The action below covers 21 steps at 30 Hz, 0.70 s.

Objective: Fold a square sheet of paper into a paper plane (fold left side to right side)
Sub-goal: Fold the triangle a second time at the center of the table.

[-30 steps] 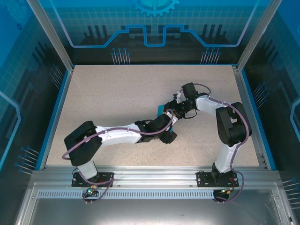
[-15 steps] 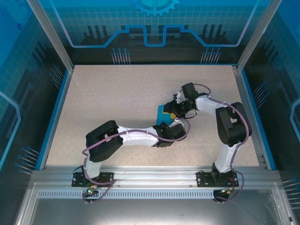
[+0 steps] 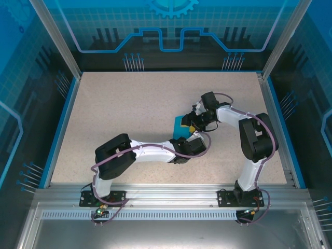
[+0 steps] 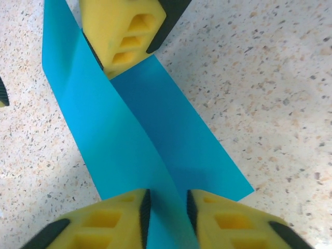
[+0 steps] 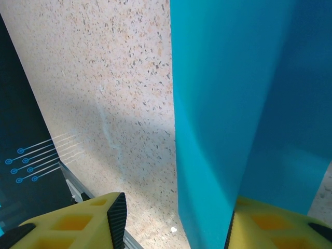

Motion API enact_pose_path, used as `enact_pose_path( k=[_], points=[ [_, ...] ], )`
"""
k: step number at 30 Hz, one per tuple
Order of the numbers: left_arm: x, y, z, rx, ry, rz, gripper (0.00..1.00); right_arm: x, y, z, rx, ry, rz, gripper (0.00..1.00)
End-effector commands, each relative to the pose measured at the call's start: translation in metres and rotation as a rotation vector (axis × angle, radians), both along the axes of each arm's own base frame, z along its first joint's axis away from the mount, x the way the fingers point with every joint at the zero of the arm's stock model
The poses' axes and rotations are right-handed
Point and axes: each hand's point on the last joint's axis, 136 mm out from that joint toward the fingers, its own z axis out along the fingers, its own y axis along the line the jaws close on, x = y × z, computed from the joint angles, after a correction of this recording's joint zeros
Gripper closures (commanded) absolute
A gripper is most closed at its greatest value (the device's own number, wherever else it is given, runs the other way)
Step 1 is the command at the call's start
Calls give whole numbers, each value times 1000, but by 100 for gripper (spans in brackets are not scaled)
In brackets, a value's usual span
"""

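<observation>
Left gripper (image 4: 167,207) first: its two yellow fingers stand close together, with only a narrow slot between the black pads. A raised flap of the square sheet of paper (image 4: 155,119) runs straight into that slot. I can't tell whether the pads actually bite the paper, because a sliver of gap shows.

Just ahead of those jaws the blue sheet stretches away across the speckled table (image 4: 270,78), one layer lifted over the other along a soft ridge. At its far end, one finger (image 4: 122,31) of the right gripper (image 5: 174,215) is planted on the paper. That gripper's jaws are spread wide and clamp nothing, and the sheet's edge rises just beside one of its fingers.

The step looks like taking the left flap across to the right. To do it well:

- Pinch shallow, near the flap's edge, and make the pinch firm before any pull.
- Carry the flap low and flat, so thin paper doesn't buckle.
- Leave the far finger down as the anchor; if it lifts, the whole sheet will likely slide.
- Match edge to edge first, and only then press the crease.
</observation>
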Motion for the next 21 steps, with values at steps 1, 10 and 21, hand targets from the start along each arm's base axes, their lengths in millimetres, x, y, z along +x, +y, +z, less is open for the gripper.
enact_pose_path(
  k=[1, 10, 21],
  points=[
    [-2, -11, 26, -72, -16, -26, 80, 0, 2, 5, -17, -9, 21, 50],
    [-3, -12, 26, -83, -8, -30, 97, 2, 2, 9, -22, -29, 42, 49],
    [-4, -9, 27, -202, 84, -12, 100, 13, -27, 57, -13, -180, -9, 28]
  ],
)
